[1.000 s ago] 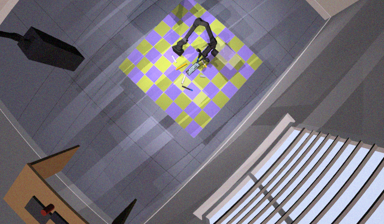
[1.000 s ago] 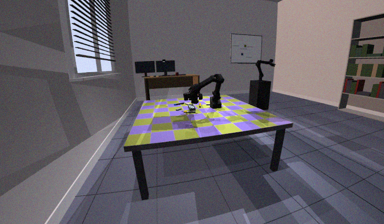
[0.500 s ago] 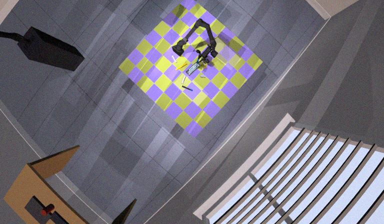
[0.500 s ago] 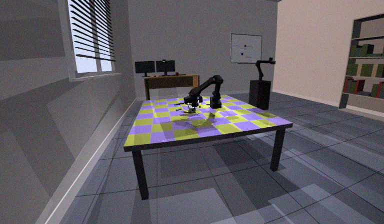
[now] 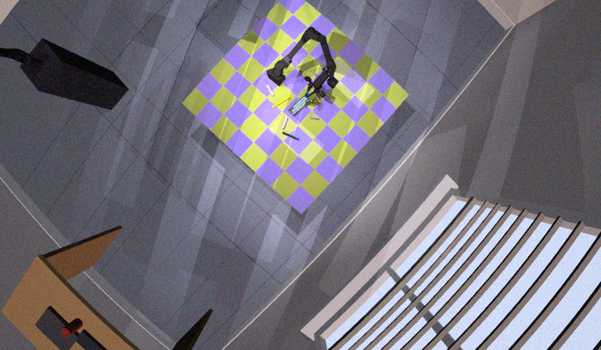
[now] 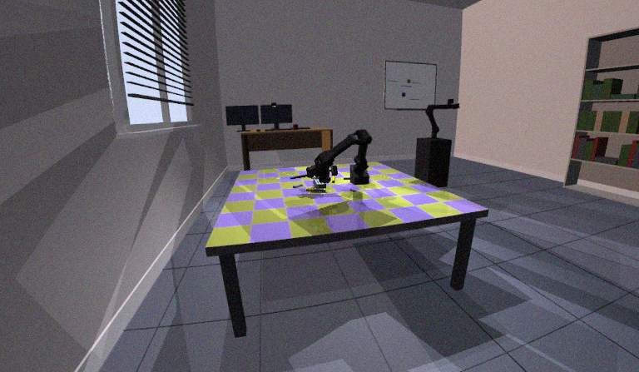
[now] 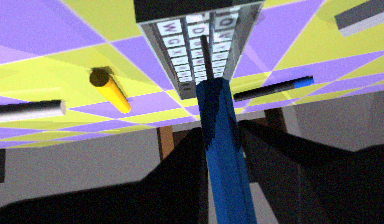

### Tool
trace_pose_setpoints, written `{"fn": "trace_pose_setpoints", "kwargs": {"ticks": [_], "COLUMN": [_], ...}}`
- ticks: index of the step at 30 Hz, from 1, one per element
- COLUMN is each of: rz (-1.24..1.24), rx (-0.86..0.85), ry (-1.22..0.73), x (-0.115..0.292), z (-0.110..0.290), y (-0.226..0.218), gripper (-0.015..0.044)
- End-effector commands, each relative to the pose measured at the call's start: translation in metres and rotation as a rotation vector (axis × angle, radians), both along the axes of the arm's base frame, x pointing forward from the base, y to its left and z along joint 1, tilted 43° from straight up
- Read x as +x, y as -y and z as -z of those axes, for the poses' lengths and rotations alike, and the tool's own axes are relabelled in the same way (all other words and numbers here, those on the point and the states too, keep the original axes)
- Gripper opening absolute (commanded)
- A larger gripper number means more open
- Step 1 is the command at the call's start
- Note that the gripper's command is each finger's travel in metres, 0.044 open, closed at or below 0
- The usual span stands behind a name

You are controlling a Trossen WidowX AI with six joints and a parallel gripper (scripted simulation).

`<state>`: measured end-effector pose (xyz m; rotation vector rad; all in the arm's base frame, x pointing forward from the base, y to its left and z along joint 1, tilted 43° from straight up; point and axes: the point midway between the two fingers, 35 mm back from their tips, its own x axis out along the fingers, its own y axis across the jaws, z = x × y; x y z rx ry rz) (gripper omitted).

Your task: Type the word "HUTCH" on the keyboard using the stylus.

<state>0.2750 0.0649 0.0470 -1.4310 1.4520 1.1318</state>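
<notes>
My gripper (image 7: 220,132) (image 5: 311,90) (image 6: 320,180) is shut on a blue stylus (image 7: 222,154) that points forward from between the dark fingers. Its thin dark tip (image 7: 205,54) lies over the middle rows of the grey keyboard (image 7: 172,41) (image 5: 300,104) (image 6: 319,188), which sits on the purple and yellow checkered table (image 5: 248,129) (image 6: 329,222). In the wrist view I cannot tell which key is under the tip, or whether the tip touches it. The arm reaches from its base (image 5: 276,75) (image 6: 359,176) down over the keyboard.
A yellow pen (image 7: 111,91) (image 5: 281,102), a white-ended pen (image 7: 30,110) and a black pen with a blue end (image 7: 272,89) (image 5: 290,135) lie near the keyboard. A grey block (image 7: 357,16) (image 5: 314,117) lies beside it. Another white pen (image 5: 269,90) lies near the arm's base.
</notes>
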Motion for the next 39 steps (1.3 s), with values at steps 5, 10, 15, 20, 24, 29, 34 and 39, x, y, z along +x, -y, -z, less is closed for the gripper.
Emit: {"fn": "trace_pose_setpoints", "kwargs": {"ticks": [5,10,15,20,24,29,34,39], "rz": [0.004,0.004,0.004,0.004,0.004,0.004,0.004,0.004], "rx": [0.005,0.005,0.005,0.005,0.005,0.006,0.006,0.006], "ry": [0.0,0.0,0.0,0.0,0.0,-0.001,-0.001,-0.001], "x": [0.0,-0.001,-0.001,-0.001,-0.001,-0.001,-0.001,-0.001], "z": [0.003,0.005,0.006,0.008,0.009,0.01,0.012,0.012], "y": [-0.004,-0.005,-0.006,-0.007,-0.009,-0.01,-0.011,-0.012], "gripper": [0.0081,0.0081,0.0081,0.0081,0.0081,0.0081,0.0081,0.0081]}}
